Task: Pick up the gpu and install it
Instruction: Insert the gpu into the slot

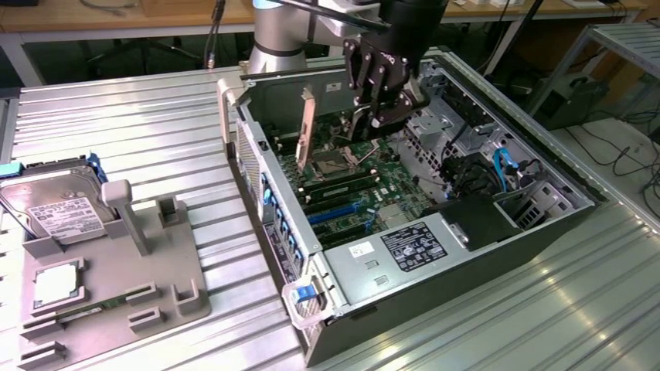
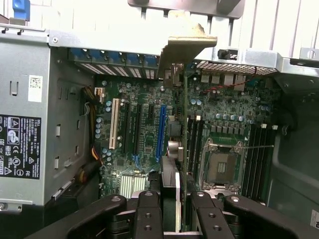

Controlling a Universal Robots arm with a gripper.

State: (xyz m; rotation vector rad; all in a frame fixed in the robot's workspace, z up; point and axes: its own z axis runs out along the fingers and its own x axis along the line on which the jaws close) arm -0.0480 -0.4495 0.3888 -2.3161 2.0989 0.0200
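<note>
Black gripper (image 1: 384, 116) (image 2: 177, 204) pinching the thin dark gpu card (image 2: 172, 179) inside the open grey metal PC case (image 1: 443, 309)
Jaws partly closed on the card's edge, so it stands upright over the green motherboard (image 2: 134, 124), pale bracket end by the rear slots.

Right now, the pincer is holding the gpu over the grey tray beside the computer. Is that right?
Not quite. The pincer holds the gpu over the open computer case, above its motherboard, not over the grey tray. The exterior view shows this.
</note>
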